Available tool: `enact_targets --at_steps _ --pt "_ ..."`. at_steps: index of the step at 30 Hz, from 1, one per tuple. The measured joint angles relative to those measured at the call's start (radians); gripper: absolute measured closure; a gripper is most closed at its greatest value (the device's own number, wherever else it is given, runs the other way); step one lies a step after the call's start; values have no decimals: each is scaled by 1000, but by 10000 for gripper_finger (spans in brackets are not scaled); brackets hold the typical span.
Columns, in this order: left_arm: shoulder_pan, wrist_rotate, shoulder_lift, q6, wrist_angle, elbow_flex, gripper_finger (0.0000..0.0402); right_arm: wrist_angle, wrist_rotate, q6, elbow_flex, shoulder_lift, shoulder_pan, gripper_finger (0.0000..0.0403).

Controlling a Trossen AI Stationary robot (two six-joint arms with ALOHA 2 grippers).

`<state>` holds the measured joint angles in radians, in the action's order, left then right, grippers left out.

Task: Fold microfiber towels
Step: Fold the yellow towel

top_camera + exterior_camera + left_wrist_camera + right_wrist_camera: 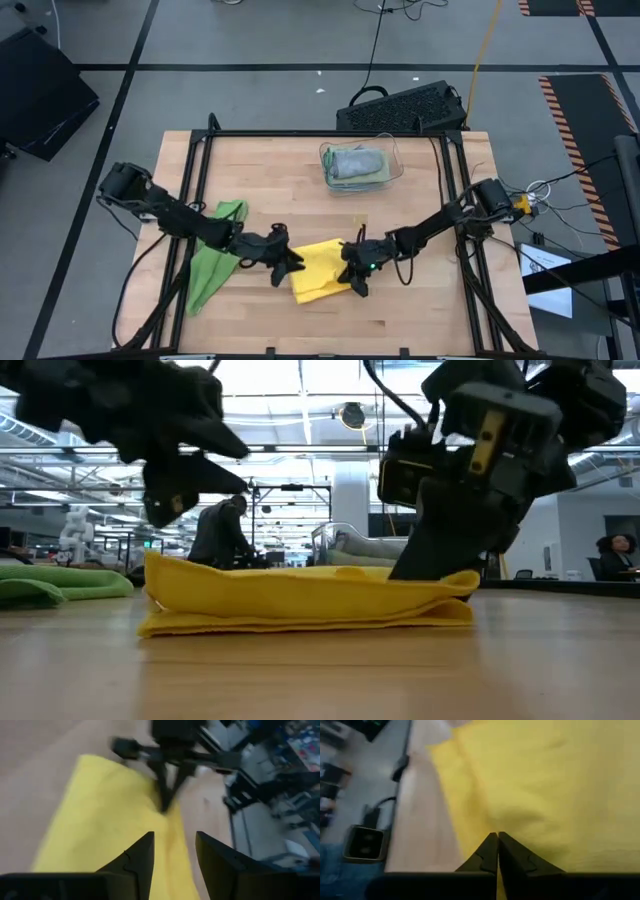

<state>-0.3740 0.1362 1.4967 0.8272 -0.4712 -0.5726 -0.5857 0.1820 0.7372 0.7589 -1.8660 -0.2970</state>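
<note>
A yellow microfiber towel (pixel 315 272) lies folded in layers near the table's front middle, flat on the wood (pixel 300 600). My left gripper (pixel 291 263) stands open just above its left end (pixel 100 820), the fingers apart over the cloth and touching nothing that I can see. My right gripper (pixel 352 277) is shut at the towel's right end (pixel 545 780). A bright green towel (pixel 212 262) lies crumpled under the left arm, left of the yellow one (pixel 50 582). My right gripper has its shut fingertips (pixel 490 845) down on the top layer of the yellow towel near its right end (pixel 498 826). It comes slanting down from the table's right side. No cloth shows between the fingers. The towel lies flat on the table.
A clear plastic bin (pixel 392 170) with grey cloth inside stands at the table's far middle. A black metal frame (pixel 300 133) runs along the table's edges. Bare wood lies between the bin and the yellow towel. A person (pixel 220 535) shows in the room beyond.
</note>
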Motion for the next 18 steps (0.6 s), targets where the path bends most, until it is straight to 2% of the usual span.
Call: enact_targets --at_steps 4,9,11,14,16,18 --pt "44 -19 16 -29 47 1 257 -5 58 10 0 8 -2 402" --pt "76 -71 49 -59 52 1 257 19 79 2 -1 129 32 402" --pt "82 -73 51 -59 59 1 257 58 24 -1 0 192 43 402" --pt "93 -73 51 -56 51 1 257 107 -116 -36 0 259 49 402" --pt "97 -72 51 -57 51 1 257 121 -182 -72 1 263 49 402" --pt "104 -63 51 -55 58 1 257 119 -203 -77 1 233 49 402"
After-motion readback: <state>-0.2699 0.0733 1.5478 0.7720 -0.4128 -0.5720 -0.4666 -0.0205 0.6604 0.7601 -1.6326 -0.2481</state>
